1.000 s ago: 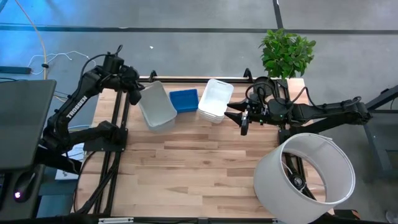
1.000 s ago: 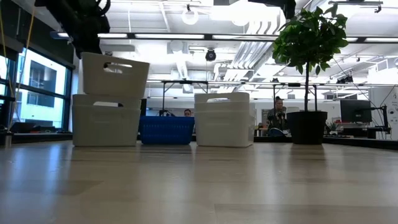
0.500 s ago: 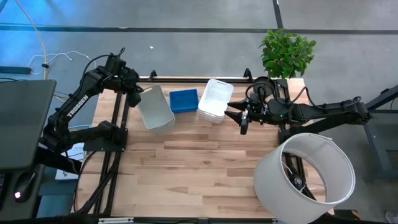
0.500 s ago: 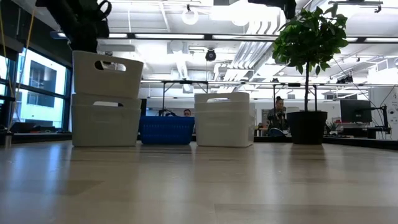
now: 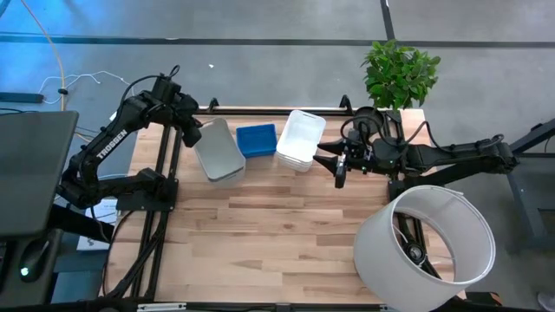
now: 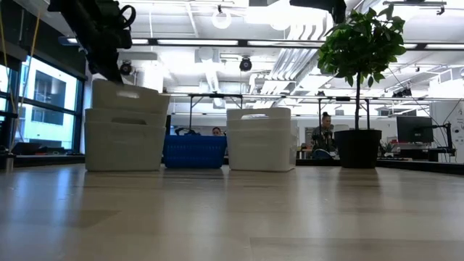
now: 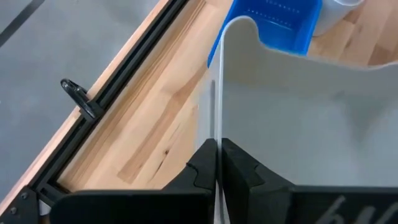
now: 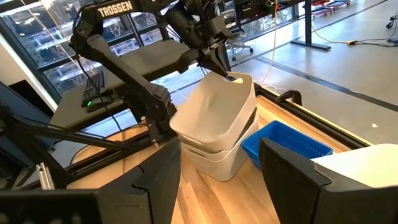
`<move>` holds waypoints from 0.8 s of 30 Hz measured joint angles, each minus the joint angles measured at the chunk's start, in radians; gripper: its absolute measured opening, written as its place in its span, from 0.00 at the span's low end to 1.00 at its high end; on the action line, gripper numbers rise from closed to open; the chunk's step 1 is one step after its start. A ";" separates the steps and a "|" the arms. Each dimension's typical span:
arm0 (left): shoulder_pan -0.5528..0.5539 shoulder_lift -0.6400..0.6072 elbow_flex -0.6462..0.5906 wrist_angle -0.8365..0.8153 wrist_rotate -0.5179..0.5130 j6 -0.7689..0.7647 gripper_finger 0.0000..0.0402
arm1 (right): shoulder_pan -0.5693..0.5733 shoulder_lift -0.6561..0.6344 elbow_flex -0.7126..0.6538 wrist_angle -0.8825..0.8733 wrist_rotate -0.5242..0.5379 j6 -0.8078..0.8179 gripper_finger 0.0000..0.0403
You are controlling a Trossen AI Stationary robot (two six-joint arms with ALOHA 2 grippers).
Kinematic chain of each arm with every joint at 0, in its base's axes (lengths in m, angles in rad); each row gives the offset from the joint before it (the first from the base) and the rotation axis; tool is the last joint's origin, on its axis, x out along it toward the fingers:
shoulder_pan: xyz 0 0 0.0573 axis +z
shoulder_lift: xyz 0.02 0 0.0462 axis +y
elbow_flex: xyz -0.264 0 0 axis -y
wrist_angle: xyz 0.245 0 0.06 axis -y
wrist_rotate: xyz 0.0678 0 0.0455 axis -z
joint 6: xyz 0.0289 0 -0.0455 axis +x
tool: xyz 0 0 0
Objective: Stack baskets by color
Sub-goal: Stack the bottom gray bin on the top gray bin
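L gripper (image 5: 192,132) sits at the far-left part of the counter (image 5: 260,234), fingers (image 7: 205,163) pinched together on the thin rim of a grey basket (image 5: 218,149). That basket is nested into the top of the grey stack (image 6: 124,138), tilted, not fully seated; in low view its upper edge slopes down to one side. L wrist view shows the rim wall running straight between the two dark fingers, w/ the blue basket (image 5: 256,139) just beyond the held one.

Blue basket stands on the counter between the grey stack and the white stack (image 5: 300,139), just beside both; can't tell if it touches either. Low view: blue one is much shorter than its neighbours. White stack (image 6: 261,139) stands upright, squared up.

R gripper (image 5: 338,166) hangs just beside the white stack on its right side, fingers apart, holding nothing. R wrist view looks past its own two fingers (image 8: 293,177) twd the grey stack and the L arm clamped on the top basket.

Also on counter: large white cylinder (image 5: 425,247) at near-right, lying open-end up in high view, and a potted plant (image 5: 401,74) at the far-right corner. A person (image 6: 324,134) sits in the room behind, near the black pot (image 6: 357,148) in low view.
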 joint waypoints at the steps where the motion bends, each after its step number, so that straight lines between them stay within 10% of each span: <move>1: 0.000 0.000 0.000 0.000 -0.001 0.000 0.00 | 0.000 0.000 0.000 -0.001 0.000 0.000 0.50; 24: 0.000 0.000 0.000 -0.063 0.028 0.007 0.00 | 0.000 0.000 0.000 -0.005 0.000 -0.003 0.50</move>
